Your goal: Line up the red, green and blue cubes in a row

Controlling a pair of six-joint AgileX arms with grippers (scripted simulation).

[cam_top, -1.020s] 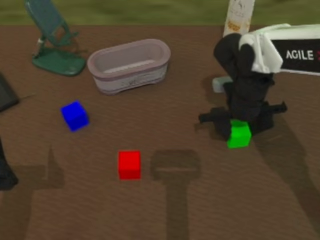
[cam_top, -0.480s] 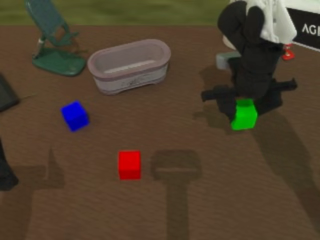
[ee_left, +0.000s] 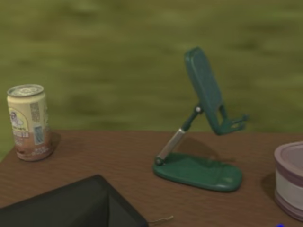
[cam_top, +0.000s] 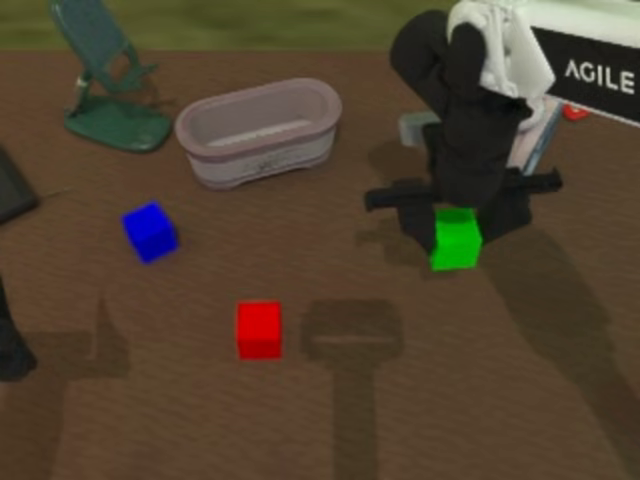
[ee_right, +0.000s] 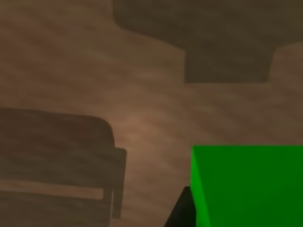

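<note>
The green cube (cam_top: 455, 238) hangs above the table right of centre, with my right gripper (cam_top: 457, 222) shut on it; its shadow falls on the wood below. In the right wrist view the green cube (ee_right: 246, 184) fills the near corner beside a dark finger (ee_right: 182, 210). On the table near the front, left of centre, rests the red cube (cam_top: 259, 329). The blue cube (cam_top: 150, 231) lies farther left and farther back, turned slightly. My left arm (cam_top: 10, 345) is parked at the table's left edge.
An oval tub (cam_top: 258, 130) stands at the back, with a green phone stand (cam_top: 110, 85) to its left. A black flat object (cam_top: 12, 195) lies at the left edge. A tall pale container (cam_top: 478, 35) sits behind the right arm. A drink can (ee_left: 28, 123) shows in the left wrist view.
My right gripper lifted the green cube off the table, then carried it leftward. The red and blue cubes and the left arm have not moved.
</note>
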